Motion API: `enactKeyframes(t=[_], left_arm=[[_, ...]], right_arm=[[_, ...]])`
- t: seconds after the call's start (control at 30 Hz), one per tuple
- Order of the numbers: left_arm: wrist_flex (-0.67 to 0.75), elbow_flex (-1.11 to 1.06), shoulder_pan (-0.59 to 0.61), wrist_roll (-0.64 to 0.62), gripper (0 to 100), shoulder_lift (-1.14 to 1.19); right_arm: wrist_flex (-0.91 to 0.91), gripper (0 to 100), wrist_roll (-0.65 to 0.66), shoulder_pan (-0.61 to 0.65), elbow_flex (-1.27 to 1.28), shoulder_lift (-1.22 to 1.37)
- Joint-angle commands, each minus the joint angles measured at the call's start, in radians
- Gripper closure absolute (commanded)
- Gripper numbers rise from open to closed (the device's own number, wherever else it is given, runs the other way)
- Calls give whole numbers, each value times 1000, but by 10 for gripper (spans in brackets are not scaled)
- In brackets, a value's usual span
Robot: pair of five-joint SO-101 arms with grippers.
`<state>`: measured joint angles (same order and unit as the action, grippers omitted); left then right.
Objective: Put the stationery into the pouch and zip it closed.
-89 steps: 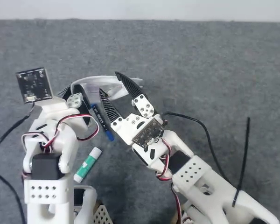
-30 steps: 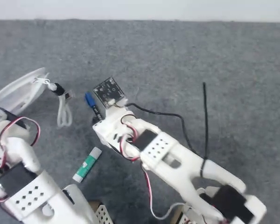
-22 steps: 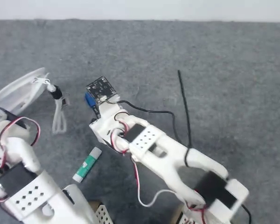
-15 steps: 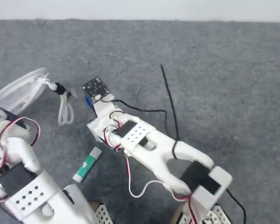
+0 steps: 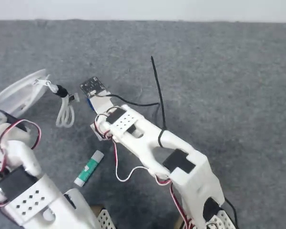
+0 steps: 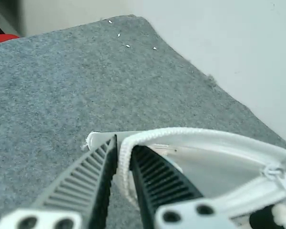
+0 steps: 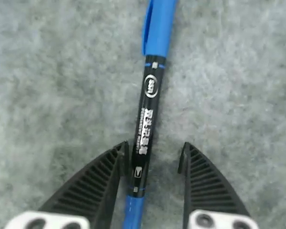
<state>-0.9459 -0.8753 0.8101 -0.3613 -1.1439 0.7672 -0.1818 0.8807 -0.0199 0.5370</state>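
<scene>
**High view.** The pouch [image 5: 16, 95] is held up at the far left of the grey tabletop [image 5: 219, 71] by the left arm [image 5: 14, 157], and its white pull cord [image 5: 64, 113] hangs down onto the cloth. The right arm [image 5: 143, 138] stretches across to the pen [image 5: 89, 102], of which a short blue part shows beneath the wrist. The glue stick [image 5: 89, 168] lies apart, nearer the arm bases. Both items are outside the pouch and the zip is not yet closed.

**Left wrist view.** The left pincer [image 6: 124, 152] is pressed together on the corded rim of the pouch [image 6: 205, 164]. The hold is thin and sits at the edge. Likely risk: the rim slips out, or the mouth sags closed, if an item pushes against it. How wide the mouth gapes cannot be told.

**Right wrist view.** The right pincer [image 7: 153, 148] is spread and straddles the pen [image 7: 152, 95], which lies flat on the tabletop. The pen sits close against one finger and apart from the other, and the fingers bracket its black barrel away from the blue cap. Likely risks:
- The pen rolls or pivots as the fingers close unevenly.
- An off-centre grasp lets the capped end droop and catch on the pouch rim.
</scene>
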Motion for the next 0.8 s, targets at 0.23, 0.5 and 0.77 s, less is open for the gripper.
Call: enactKeyframes(t=[0.23, 0.5, 0.77], left_arm=[[38, 71, 0, -20, 990, -6], [38, 71, 2, -20, 990, -6], [40, 70, 2, -20, 990, -6]], right_arm=[[21, 995, -11, -21, -54, -8], [214, 993, -9, -70, -52, -147], [466, 993, -9, -156, -52, -285]])
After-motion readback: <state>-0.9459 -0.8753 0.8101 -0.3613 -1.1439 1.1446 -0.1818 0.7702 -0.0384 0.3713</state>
